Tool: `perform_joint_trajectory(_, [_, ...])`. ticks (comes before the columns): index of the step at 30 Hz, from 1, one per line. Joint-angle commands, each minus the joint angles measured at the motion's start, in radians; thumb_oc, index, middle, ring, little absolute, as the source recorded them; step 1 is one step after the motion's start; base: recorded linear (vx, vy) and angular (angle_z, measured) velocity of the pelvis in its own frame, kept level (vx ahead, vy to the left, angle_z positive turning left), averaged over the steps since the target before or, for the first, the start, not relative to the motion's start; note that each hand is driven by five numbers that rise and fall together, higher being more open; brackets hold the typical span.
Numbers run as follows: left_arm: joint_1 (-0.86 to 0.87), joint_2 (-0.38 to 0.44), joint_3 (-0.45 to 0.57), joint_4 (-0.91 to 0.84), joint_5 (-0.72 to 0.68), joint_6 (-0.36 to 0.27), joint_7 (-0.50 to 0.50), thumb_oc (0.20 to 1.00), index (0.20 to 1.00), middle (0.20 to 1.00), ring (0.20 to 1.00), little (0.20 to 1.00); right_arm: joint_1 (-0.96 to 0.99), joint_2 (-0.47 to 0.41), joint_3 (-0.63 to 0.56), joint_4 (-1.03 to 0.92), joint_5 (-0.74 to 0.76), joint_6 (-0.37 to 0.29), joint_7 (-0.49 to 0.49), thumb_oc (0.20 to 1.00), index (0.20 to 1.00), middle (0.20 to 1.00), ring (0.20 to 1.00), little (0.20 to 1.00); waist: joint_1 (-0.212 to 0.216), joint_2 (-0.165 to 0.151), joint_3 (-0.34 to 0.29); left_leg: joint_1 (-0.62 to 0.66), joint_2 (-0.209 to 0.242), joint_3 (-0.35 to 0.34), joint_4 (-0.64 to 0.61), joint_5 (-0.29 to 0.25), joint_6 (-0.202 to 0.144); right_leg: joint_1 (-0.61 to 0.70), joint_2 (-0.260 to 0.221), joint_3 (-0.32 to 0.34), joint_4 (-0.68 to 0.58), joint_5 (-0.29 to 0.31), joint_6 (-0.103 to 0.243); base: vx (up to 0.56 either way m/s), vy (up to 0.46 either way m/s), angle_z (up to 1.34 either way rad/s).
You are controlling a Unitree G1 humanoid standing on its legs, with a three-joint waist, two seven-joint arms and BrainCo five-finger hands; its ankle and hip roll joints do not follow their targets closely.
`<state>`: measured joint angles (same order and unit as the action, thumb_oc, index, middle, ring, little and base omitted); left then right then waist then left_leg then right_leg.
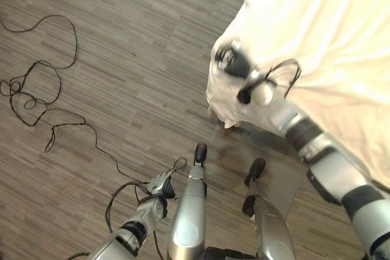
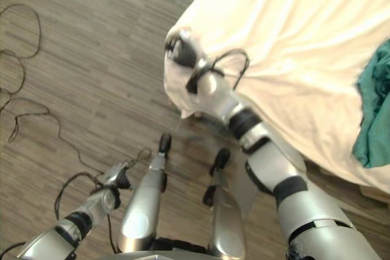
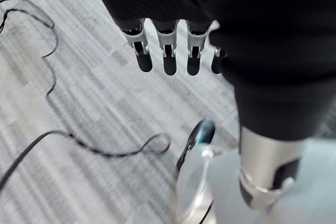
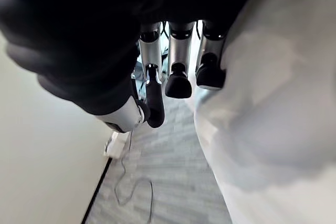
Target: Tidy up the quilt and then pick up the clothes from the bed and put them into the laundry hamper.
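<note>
The cream quilt (image 1: 329, 28) covers the bed at the right, and its corner hangs down toward the floor. My right hand (image 1: 234, 64) is at that corner's upper edge. In the right wrist view its fingers (image 4: 178, 85) are loosely bent over the floor. The quilt (image 4: 273, 129) lies right beside them and is pinched between them and the thumb. A heap of teal-green clothes (image 2: 375, 114) lies on the bed at the far right. My left hand (image 1: 159, 184) hangs low over the floor, away from the bed, with its fingers (image 3: 165, 56) straight and holding nothing.
Grey-brown wood-plank floor (image 1: 122, 59) spreads to the left of the bed. A pale wall (image 4: 47, 171) runs along the floor past the bed's corner, with a small white object (image 4: 116, 145) at its foot.
</note>
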<state>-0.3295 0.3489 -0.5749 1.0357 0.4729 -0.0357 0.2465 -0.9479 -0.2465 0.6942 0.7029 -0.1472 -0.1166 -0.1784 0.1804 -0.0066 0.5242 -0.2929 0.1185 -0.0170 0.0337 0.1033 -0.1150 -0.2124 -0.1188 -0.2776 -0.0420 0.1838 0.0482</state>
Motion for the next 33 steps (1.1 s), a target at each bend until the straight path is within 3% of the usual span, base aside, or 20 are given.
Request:
perform_joint_trajectory(1, [0.020, -0.051, -0.030, 0.082, 0.023, 0.003, 0.040, 1.000, 1.000, 1.000, 1.000, 1.000, 0.205, 0.029, 0.054, 0.017, -0.043, -0.025, 0.099, 0.200, 0.200, 0.200, 0.200, 0.200, -0.042, 0.009, -0.107, 0.048, 0.071, 0.042, -0.052, -0.029, -0.051, -0.015, -0.091, 0.065, 0.156, -0.232, 0.147, 0.03, -0.002, -0.16])
perform_joint_trajectory(4, [0.039, -0.043, -0.030, 0.112, 0.099, 0.006, 0.013, 1.000, 1.000, 1.000, 1.000, 1.000, 0.375, 0.016, 0.139, -0.102, -0.024, -0.075, 0.231, 0.200, 0.200, 0.200, 0.200, 0.200, -0.088, -0.012, -0.147, 0.124, 0.062, 0.055, -0.076, -0.049, -0.038, 0.031, -0.086, 0.078, 0.150, -0.235, 0.154, 0.08, 0.022, -0.20])
perform_joint_trajectory(7, [0.050, -0.036, 0.001, 0.130, 0.095, 0.013, 0.007, 1.000, 1.000, 1.000, 1.000, 1.000, 0.405, -0.004, 0.137, -0.182, 0.022, -0.086, 0.262, 0.200, 0.200, 0.200, 0.200, 0.200, -0.105, -0.016, -0.163, 0.167, 0.060, 0.069, -0.091, -0.052, -0.037, 0.058, -0.085, 0.088, 0.143, -0.238, 0.155, 0.07, 0.009, -0.46])
perform_joint_trajectory(9, [0.050, -0.038, 0.043, 0.171, 0.097, 0.044, 0.021, 1.000, 1.000, 1.000, 1.000, 1.000, 0.372, -0.080, 0.084, -0.377, 0.012, -0.120, 0.210, 0.200, 0.200, 0.200, 0.200, 0.200, -0.140, -0.020, -0.172, 0.191, 0.066, 0.089, -0.094, -0.054, -0.042, 0.066, -0.079, 0.111, 0.139, -0.242, 0.152, 0.03, 0.004, -0.40])
perform_joint_trajectory(11, [0.040, -0.039, 0.046, 0.173, 0.101, 0.049, 0.033, 1.000, 1.000, 1.000, 1.000, 1.000, 0.340, -0.105, 0.062, -0.429, -0.014, -0.135, 0.173, 0.200, 0.200, 0.200, 0.200, 0.200, -0.147, -0.017, -0.165, 0.188, 0.067, 0.095, -0.090, -0.055, -0.044, 0.059, -0.078, 0.122, 0.144, -0.241, 0.151, -0.06, -0.008, -0.18])
perform_joint_trajectory(12, [0.015, -0.042, 0.047, 0.167, 0.089, 0.052, 0.048, 1.000, 1.000, 1.000, 1.000, 1.000, 0.281, -0.126, 0.003, -0.495, -0.043, -0.147, 0.094, 0.200, 0.200, 0.200, 0.200, 0.200, -0.158, -0.005, -0.140, 0.170, 0.070, 0.102, -0.070, -0.051, -0.047, 0.030, -0.079, 0.138, 0.156, -0.237, 0.149, -0.10, -0.019, -0.29])
perform_joint_trajectory(13, [0.011, -0.043, 0.046, 0.168, 0.088, 0.051, 0.048, 1.000, 1.000, 1.000, 1.000, 1.000, 0.280, -0.128, 0.001, -0.498, -0.044, -0.145, 0.094, 0.200, 0.200, 0.200, 0.200, 0.200, -0.156, -0.005, -0.138, 0.168, 0.071, 0.103, -0.067, -0.053, -0.048, 0.026, -0.079, 0.139, 0.159, -0.238, 0.149, -0.20, -0.014, -0.29])
perform_joint_trajectory(14, [-0.014, -0.041, 0.037, 0.149, 0.085, 0.047, 0.062, 1.000, 1.000, 1.000, 1.000, 1.000, 0.193, -0.173, -0.055, -0.561, -0.112, -0.140, 0.005, 0.200, 0.200, 0.200, 0.200, 0.200, -0.162, 0.012, -0.099, 0.137, 0.075, 0.112, -0.042, -0.049, -0.051, -0.025, -0.084, 0.159, 0.183, -0.234, 0.147, -0.16, -0.012, -0.08])
perform_joint_trajectory(21, [-0.107, -0.041, -0.001, 0.064, 0.058, 0.023, 0.104, 1.000, 1.000, 1.000, 1.000, 1.000, 0.128, -0.209, -0.260, -0.395, -0.050, -0.096, -0.172, 0.200, 0.200, 0.200, 0.200, 0.200, -0.184, 0.037, -0.051, 0.006, 0.081, 0.132, 0.055, -0.060, -0.051, -0.151, -0.088, 0.192, 0.228, -0.219, 0.146, -0.10, -0.003, -0.07])
perform_joint_trajectory(23, [-0.104, -0.051, 0.021, 0.052, 0.034, 0.018, 0.140, 1.000, 1.000, 1.000, 1.000, 1.000, 0.179, -0.217, -0.289, -0.296, -0.043, -0.092, -0.198, 0.200, 0.200, 0.200, 0.200, 0.200, -0.187, 0.016, -0.034, -0.002, 0.066, 0.081, 0.112, -0.101, -0.040, -0.153, -0.057, 0.245, 0.194, -0.199, 0.149, -0.06, 0.191, -0.16])
perform_joint_trajectory(25, [-0.079, -0.086, 0.036, 0.067, 0.004, 0.019, 0.156, 1.000, 1.000, 1.000, 1.000, 1.000, 0.275, -0.188, -0.310, -0.231, -0.010, -0.100, -0.209, 0.200, 0.200, 0.200, 0.200, 0.200, -0.177, -0.016, -0.028, 0.021, 0.028, -0.076, 0.147, -0.172, -0.042, -0.145, -0.031, 0.321, 0.145, -0.174, 0.159, -0.09, 0.206, -0.67])
perform_joint_trajectory(26, [-0.079, -0.086, 0.035, 0.067, 0.004, 0.018, 0.156, 1.000, 1.000, 1.000, 1.000, 1.000, 0.276, -0.188, -0.311, -0.232, -0.010, -0.100, -0.209, 0.200, 0.200, 0.200, 0.200, 0.200, -0.177, -0.018, -0.029, 0.018, 0.026, -0.076, 0.146, -0.168, -0.042, -0.146, -0.033, 0.322, 0.142, -0.169, 0.159, -0.05, 0.192, -0.93])
perform_joint_trajectory(27, [-0.071, -0.111, 0.054, 0.085, -0.022, 0.020, 0.161, 1.000, 1.000, 1.000, 1.000, 1.000, 0.420, -0.198, -0.381, -0.222, 0.001, -0.092, -0.211, 0.200, 0.200, 0.200, 0.200, 0.200, -0.186, -0.040, -0.038, 0.079, 0.003, -0.206, 0.139, -0.220, -0.029, -0.118, -0.016, 0.375, 0.107, -0.155, 0.164, 0.02, 0.182, -1.17])
perform_joint_trajectory(28, [-0.065, -0.124, 0.068, 0.100, -0.023, 0.024, 0.158, 1.000, 1.000, 1.000, 1.000, 1.000, 0.504, -0.203, -0.429, -0.198, 0.008, -0.088, -0.204, 0.200, 0.200, 0.200, 0.200, 0.200, -0.200, -0.044, -0.060, 0.114, -0.012, -0.227, 0.112, -0.233, -0.015, -0.096, -0.022, 0.384, 0.085, -0.148, 0.170, 0.10, 0.289, -1.18])
perform_joint_trajectory(29, [-0.053, -0.136, 0.091, 0.117, -0.028, 0.024, 0.159, 1.000, 1.000, 1.000, 1.000, 1.000, 0.589, -0.222, -0.472, -0.190, 0.007, -0.082, -0.197, 0.200, 0.200, 0.200, 0.200, 0.200, -0.227, -0.046, -0.083, 0.160, -0.008, -0.209, 0.083, -0.254, -0.005, -0.069, -0.035, 0.383, 0.070, -0.143, 0.177, 0.14, 0.474, -0.96])
perform_joint_trajectory(30, [-0.029, -0.145, 0.107, 0.143, -0.022, 0.029, 0.148, 1.000, 1.000, 1.000, 1.000, 1.000, 0.749, -0.217, -0.545, -0.191, 0.013, -0.067, -0.181, 0.200, 0.200, 0.200, 0.200, 0.200, -0.266, -0.063, -0.123, 0.228, -0.025, -0.136, 0.049, -0.258, 0.009, -0.045, -0.069, 0.375, 0.035, -0.083, 0.214, 0.10, 0.475, -0.34])
perform_joint_trajectory(31, [-0.021, -0.146, 0.113, 0.151, -0.009, 0.033, 0.138, 1.000, 1.000, 1.000, 1.000, 1.000, 0.815, -0.202, -0.579, -0.193, 0.016, -0.057, -0.171, 0.200, 0.200, 0.200, 0.200, 0.200, -0.278, -0.069, -0.136, 0.250, -0.033, -0.098, 0.029, -0.250, 0.014, -0.041, -0.077, 0.378, 0.019, -0.038, 0.214, -0.07, 0.522, -0.55])
perform_joint_trajectory(32, [-0.008, -0.132, 0.119, 0.165, 0.008, 0.037, 0.112, 1.000, 1.000, 1.000, 1.000, 1.000, 0.898, -0.176, -0.606, -0.158, 0.029, -0.047, -0.164, 0.200, 0.200, 0.200, 0.200, 0.200, -0.297, -0.058, -0.154, 0.275, -0.025, -0.030, -0.001, -0.236, 0.028, -0.050, -0.084, 0.321, 0.043, -0.064, 0.214, -0.12, 0.224, -0.81])
perform_joint_trajectory(33, [-0.008, -0.131, 0.119, 0.165, 0.008, 0.037, 0.112, 1.000, 1.000, 1.000, 1.000, 1.000, 0.898, -0.176, -0.606, -0.158, 0.029, -0.047, -0.164, 0.200, 0.200, 0.200, 0.200, 0.200, -0.296, -0.060, -0.156, 0.273, -0.028, -0.030, -0.003, -0.232, 0.028, -0.053, -0.086, 0.322, 0.043, -0.062, 0.214, -0.22, 0.329, -1.48])
